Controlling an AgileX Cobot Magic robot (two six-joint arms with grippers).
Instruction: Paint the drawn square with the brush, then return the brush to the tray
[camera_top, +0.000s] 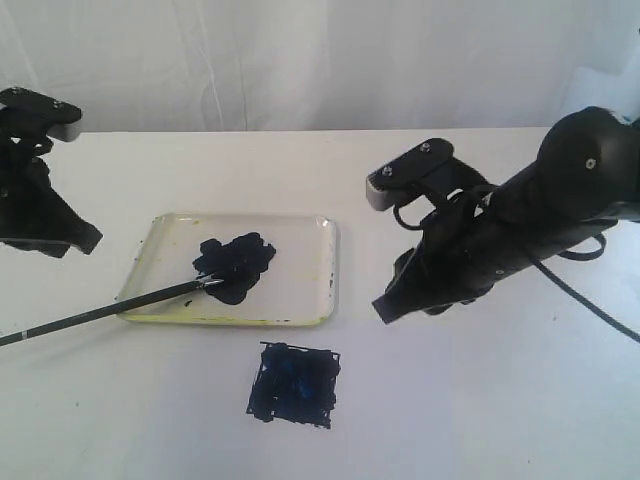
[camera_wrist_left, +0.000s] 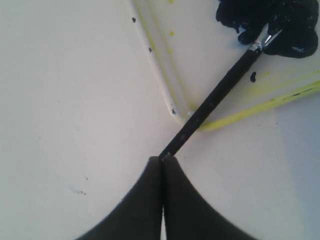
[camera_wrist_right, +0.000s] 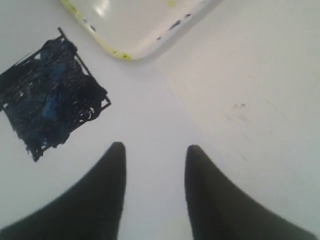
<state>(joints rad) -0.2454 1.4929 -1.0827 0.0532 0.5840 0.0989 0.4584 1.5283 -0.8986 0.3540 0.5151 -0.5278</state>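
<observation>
- The left arm (camera_top: 35, 190) is at the far left side of the bench (camera_top: 470, 410)
- The left jaws are shut tight: the two black fingers (camera_wrist_left: 140, 200) press flat against each other with no gap, and nothing is squeezed in them
- In the left wrist view the end of the brush (camera_top: 110, 310) goes out of sight just behind the tips of those shut fingers, but the exterior view shows the brush lying down low, apart from the arm
- The brush lies slanted, and its long black handle sticks out over the bench to the left and near side
- The handle crosses the rim of the tray (camera_top: 300, 255) close to the tray's near left corner
- The brush's silver band (camera_wrist_left: 257, 46) and its tip rest in the black paint blot (camera_top: 238, 262), which sits in the middle of the tray
- The tray is flat on the bench, a bit left of the middle, with a yellowish rim and a few small black specks
- The drawn square (camera_top: 293, 385) is on the bench, nearer than the tray's right half and not touching the tray
- The square is filled in with messy black and dark blue paint, and tiny white bits show through
- The right arm (camera_top: 540, 210) reaches in from the right side
- The right jaws are open with a wide gap, and nothing is between them
- They hang over bare bench, just right of the tray and the square
</observation>
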